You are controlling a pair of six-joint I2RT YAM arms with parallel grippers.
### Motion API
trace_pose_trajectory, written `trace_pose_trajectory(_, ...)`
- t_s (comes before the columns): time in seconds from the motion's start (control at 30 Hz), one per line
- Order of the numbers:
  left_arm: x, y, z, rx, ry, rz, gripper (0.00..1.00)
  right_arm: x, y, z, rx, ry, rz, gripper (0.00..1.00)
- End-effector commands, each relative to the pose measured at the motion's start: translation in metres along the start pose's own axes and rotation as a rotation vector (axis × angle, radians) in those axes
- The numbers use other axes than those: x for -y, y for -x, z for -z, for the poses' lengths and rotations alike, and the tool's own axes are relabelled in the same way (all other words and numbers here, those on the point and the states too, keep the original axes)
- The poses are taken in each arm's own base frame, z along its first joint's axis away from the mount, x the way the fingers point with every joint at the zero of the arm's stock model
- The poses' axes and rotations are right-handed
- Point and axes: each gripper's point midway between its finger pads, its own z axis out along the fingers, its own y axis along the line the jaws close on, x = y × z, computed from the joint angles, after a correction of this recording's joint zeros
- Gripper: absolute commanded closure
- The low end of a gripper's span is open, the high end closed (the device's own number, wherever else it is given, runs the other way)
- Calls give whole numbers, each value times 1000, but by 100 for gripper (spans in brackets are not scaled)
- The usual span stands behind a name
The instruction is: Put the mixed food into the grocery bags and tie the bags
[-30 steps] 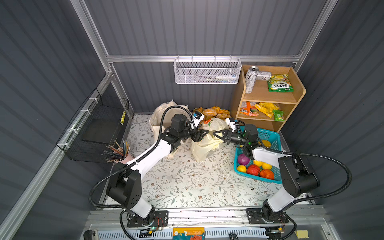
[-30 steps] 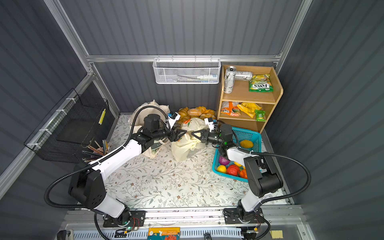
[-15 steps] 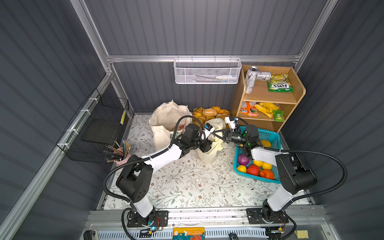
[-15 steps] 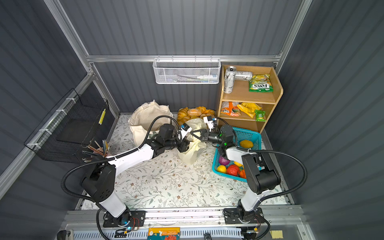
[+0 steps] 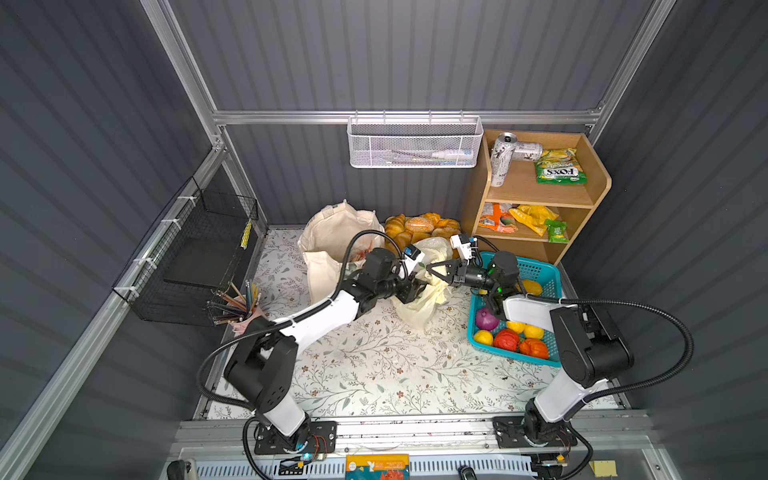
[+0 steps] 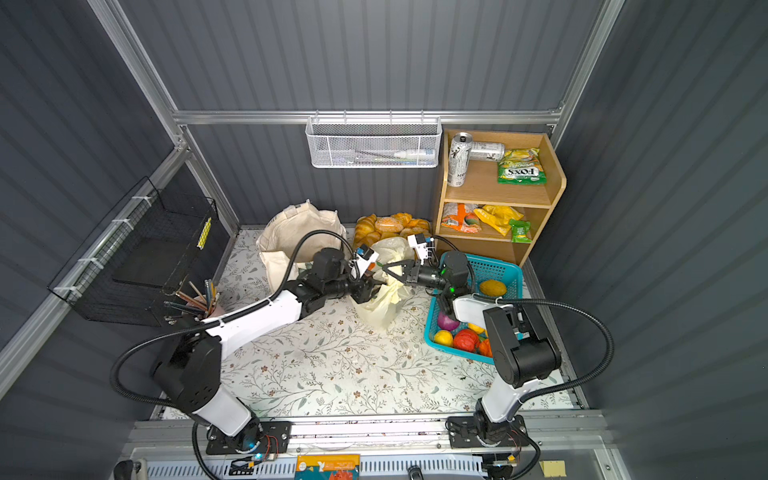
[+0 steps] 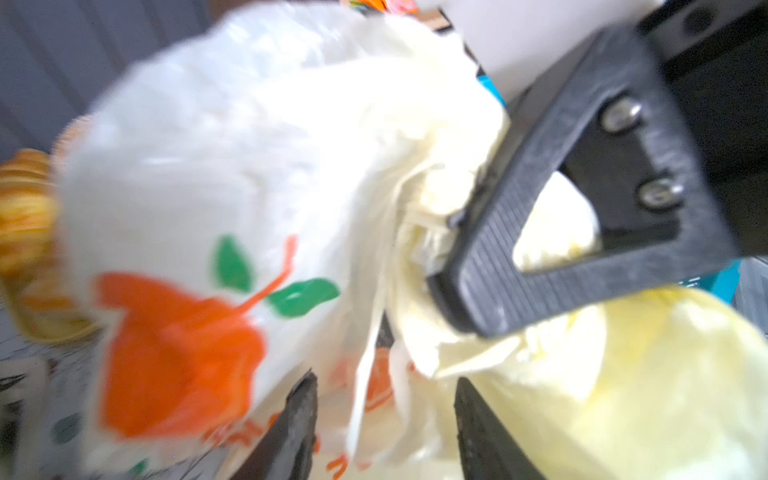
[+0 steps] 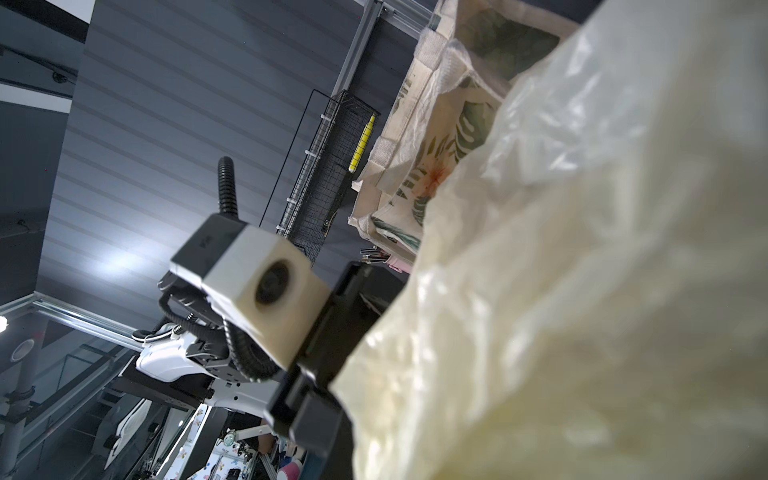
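While the right gripper (image 5: 432, 269) is clenched on a gathered bunch of film at the mouth of the plastic bag (image 5: 422, 303), the left gripper (image 5: 412, 291) sits against the bag's other side. Its fingers (image 7: 302, 419) stand apart, with a loose strand of film hanging in the gap, so it is released rather than gripping.

The bag stands near the back middle of the worktop (image 5: 374, 374), between the canvas tote (image 5: 332, 237) at the back left and the turquoise basket (image 5: 544, 272) along the right edge. A purple onion (image 5: 486, 319) and other toy produce lie in that basket, so some packing looks undone.

The step in hand appears to be tying this bag. Next, the left gripper likely needs to close on the free strand and cross it over the held bunch, gently, since thin film slips and tears.

A green packet (image 5: 561, 172) on the top shelf reads "FOX'S". The bag carries an orange fruit print with green leaves, and its orange lettering is too blurred to read. The tote's green print is not legible either.
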Motion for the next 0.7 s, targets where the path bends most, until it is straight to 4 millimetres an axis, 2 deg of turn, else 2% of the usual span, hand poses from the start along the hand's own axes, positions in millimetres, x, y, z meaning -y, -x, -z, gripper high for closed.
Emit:
trace_pose_trajectory(0.0, -22, 23, 37, 95, 54, 35, 46, -8, 1, 4, 6, 20, 49, 100)
trace_pose_trajectory(0.13, -9, 52, 56, 182, -21, 25, 45, -8, 0, 4, 2, 23, 51, 100)
trace_pose_trajectory(0.3, 16, 70, 46, 230, -219, 55, 48, -13, 1, 5, 1, 34, 70, 100)
trace_pose_trajectory(0.43, 23, 67, 31, 257, -327, 121, 58, -21, 2, 5, 5, 42, 86, 100)
trace_pose_trajectory(0.67, 24, 57, 11, 257, -336, 145, 63, -22, 3, 6, 8, 43, 89, 100)
